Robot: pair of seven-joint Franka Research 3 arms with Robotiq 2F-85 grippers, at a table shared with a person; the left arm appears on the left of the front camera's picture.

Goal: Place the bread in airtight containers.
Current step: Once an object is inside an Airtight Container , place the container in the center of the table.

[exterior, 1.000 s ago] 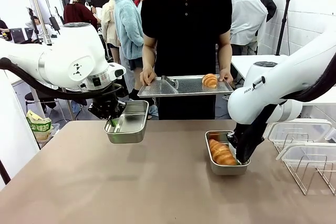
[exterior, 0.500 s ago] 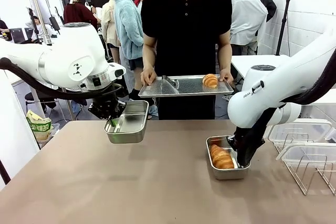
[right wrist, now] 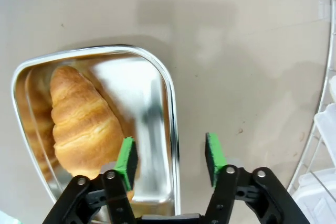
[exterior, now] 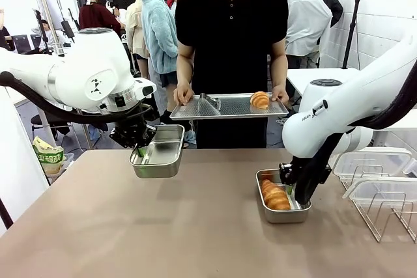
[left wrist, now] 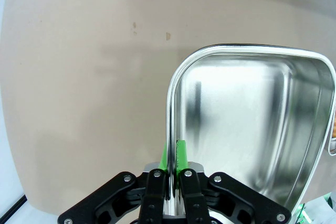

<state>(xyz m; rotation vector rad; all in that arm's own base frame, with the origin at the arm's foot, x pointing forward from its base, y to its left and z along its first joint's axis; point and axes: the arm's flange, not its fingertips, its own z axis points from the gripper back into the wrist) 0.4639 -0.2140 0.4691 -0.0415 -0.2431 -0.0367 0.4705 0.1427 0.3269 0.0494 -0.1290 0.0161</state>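
My left gripper (exterior: 139,151) is shut on the rim of an empty steel airtight container (exterior: 159,153), holding it above the table's left side. In the left wrist view its pads (left wrist: 180,153) pinch the container's (left wrist: 247,124) left wall. A second container (exterior: 284,213) rests on the table at the right with a golden croissant (exterior: 275,194) inside. My right gripper (exterior: 291,190) is open and straddles that container's right rim (right wrist: 171,103), one pad (right wrist: 126,157) beside the croissant (right wrist: 79,114), the other outside. Another croissant (exterior: 260,99) lies on a tray the person holds.
The person stands at the far edge holding a flat perforated tray (exterior: 221,107) with metal tongs (exterior: 210,101) on it. A wire rack (exterior: 384,216) with translucent lids (exterior: 371,164) stands at the right edge, close to my right arm. The table's middle and front are bare.
My right gripper has opened and let go of the container's rim; that container sits slightly nearer on the table. The left arm and its container have not moved.
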